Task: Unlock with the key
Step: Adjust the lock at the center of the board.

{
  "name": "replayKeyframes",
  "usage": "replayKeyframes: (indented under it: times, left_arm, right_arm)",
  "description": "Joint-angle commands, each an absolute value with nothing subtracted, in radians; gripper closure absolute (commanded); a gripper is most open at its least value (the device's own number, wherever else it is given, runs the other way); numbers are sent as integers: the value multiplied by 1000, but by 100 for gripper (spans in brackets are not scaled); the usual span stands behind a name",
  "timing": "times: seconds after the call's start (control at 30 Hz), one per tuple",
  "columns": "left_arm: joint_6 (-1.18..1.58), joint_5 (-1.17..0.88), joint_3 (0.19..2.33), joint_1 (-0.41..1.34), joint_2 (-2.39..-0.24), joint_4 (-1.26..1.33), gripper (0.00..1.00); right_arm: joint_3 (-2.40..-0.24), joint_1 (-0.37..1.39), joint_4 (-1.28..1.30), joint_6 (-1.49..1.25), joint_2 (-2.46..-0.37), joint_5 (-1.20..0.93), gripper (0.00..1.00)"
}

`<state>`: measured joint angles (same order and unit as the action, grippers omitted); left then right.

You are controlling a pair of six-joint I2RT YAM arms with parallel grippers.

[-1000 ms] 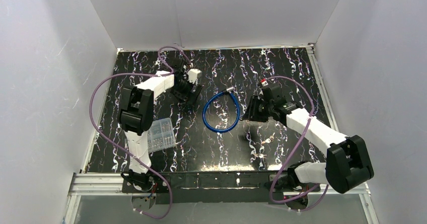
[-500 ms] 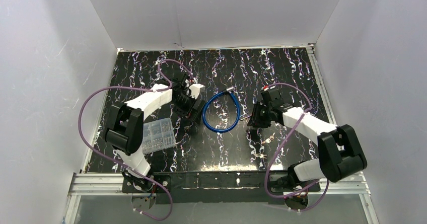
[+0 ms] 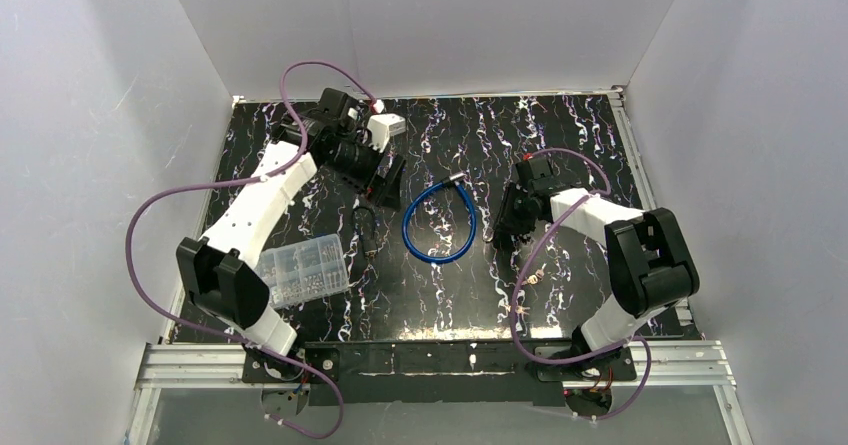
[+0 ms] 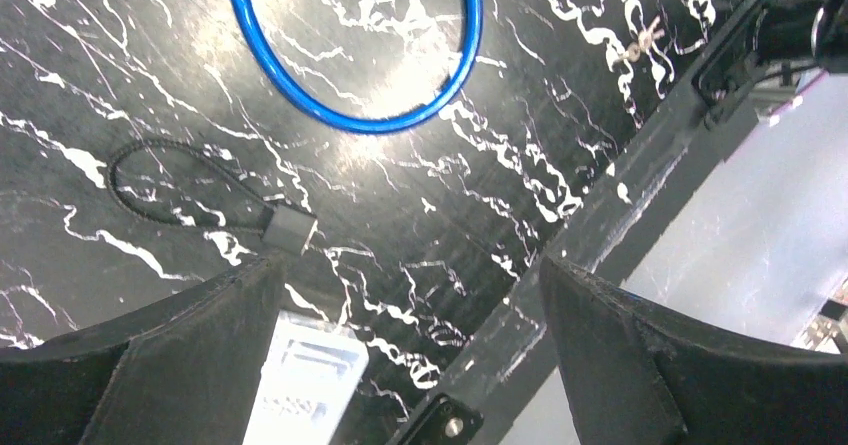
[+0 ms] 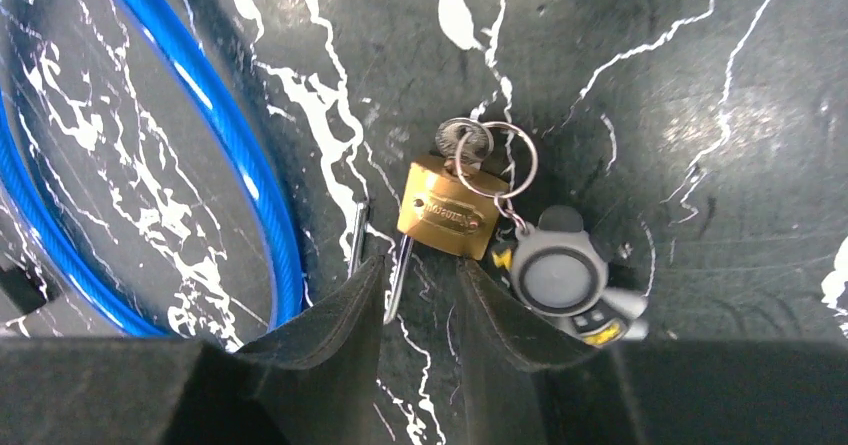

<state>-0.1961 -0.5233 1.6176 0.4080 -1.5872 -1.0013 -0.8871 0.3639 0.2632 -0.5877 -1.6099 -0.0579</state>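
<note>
Pinching padlock (image 5: pixel 449 210) shackle, right hand (image 5: pixel 412 285), key (image 5: pixel 463 143) inserted

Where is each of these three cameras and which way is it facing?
Top external: fixed above and behind, looking down at the table; both arms show.
Left wrist: rides the left tool, faces down at the blue cable and a black loop; its open fingers show.
Right wrist: rides the right tool, faces down at the padlock with a key in it; its fingers straddle the shackle.
Shared: all three show the blue cable.
</note>
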Motion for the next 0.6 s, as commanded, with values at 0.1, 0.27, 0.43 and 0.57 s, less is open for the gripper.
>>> replayKeyframes:
  times: [0.1,0.27,0.43,0.57]
  left_arm:
    - [-287,-504,1623,390,-1492,-1160,2]
    - [-323,-498,1644,385,-1451,-1208,2]
    - [-373,-487,1665,385,-1410,-1260,2]
    - [-405,-461,1662,385,-1374,-1290,2]
  right_arm:
    - [-944,354,245,-577,-1591,-28,57]
    - [-887,376,350,-570,-1387,-20,49]
    - [-749,388,501,-627,-1118,32,46]
    - [-636,387,549,-715,-977,103,45]
